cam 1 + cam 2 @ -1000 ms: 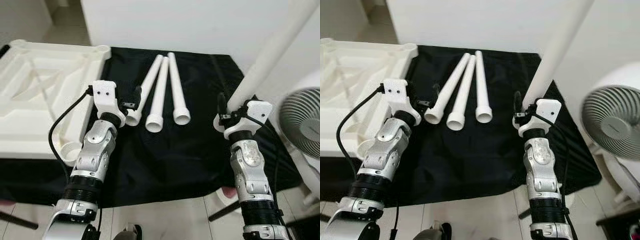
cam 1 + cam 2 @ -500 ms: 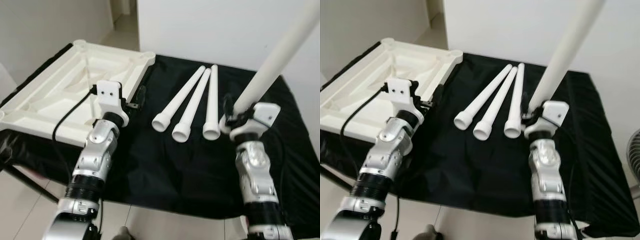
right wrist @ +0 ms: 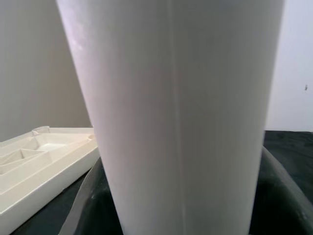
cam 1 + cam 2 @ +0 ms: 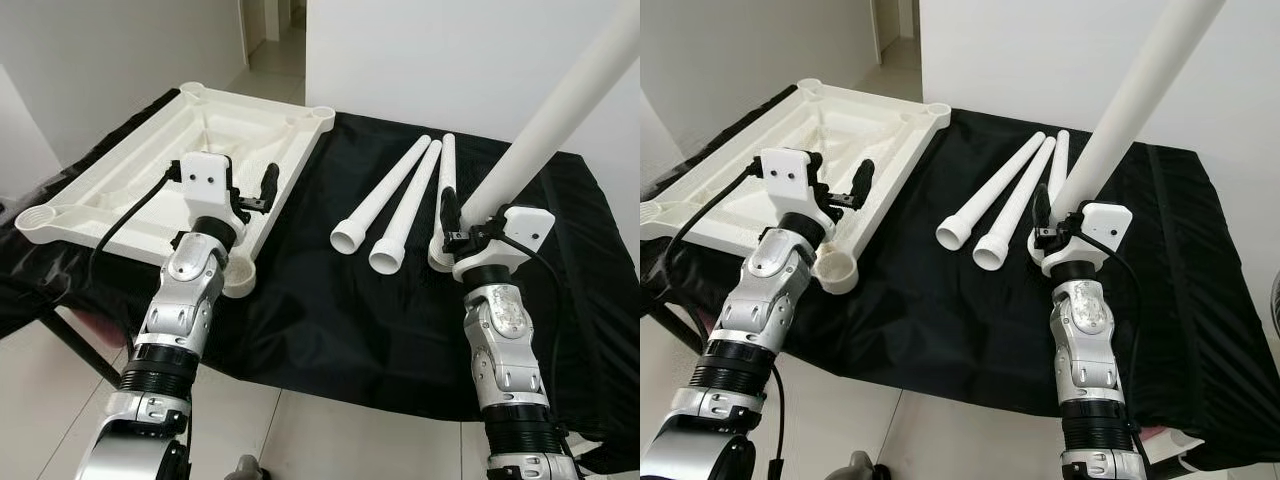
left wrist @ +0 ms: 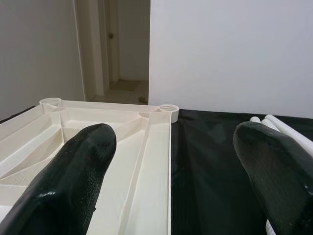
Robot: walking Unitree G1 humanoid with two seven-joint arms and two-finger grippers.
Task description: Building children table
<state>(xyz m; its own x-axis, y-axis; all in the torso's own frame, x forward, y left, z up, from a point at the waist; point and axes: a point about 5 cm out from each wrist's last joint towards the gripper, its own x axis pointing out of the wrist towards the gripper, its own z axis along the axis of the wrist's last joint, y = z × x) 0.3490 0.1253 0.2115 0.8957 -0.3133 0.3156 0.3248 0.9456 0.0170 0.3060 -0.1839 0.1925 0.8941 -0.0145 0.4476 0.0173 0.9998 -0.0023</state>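
A white tabletop (image 4: 140, 175) lies upside down on the left of the black cloth, with a round leg socket (image 4: 238, 276) at its near corner. Three white legs (image 4: 397, 196) lie side by side in the middle. My left gripper (image 4: 252, 195) is open and hovers over the tabletop's right edge; in the left wrist view its fingers (image 5: 73, 181) frame the tabletop (image 5: 98, 127) and the cloth. My right gripper (image 4: 463, 225) is shut on a fourth white leg (image 4: 560, 110), which slants up to the right. That leg (image 3: 186, 112) looms close in the right wrist view.
The black cloth (image 4: 330, 310) covers a low table whose front edge runs just ahead of my arms. A white wall (image 4: 450, 60) stands behind it, with a doorway (image 4: 270, 30) at the back left. Light floor (image 4: 330, 440) lies below the edge.
The camera has swung left: the fan has left the picture and the whole tabletop has come in. My left gripper now stands over the tabletop's edge. The right keeps its hold on the leg.
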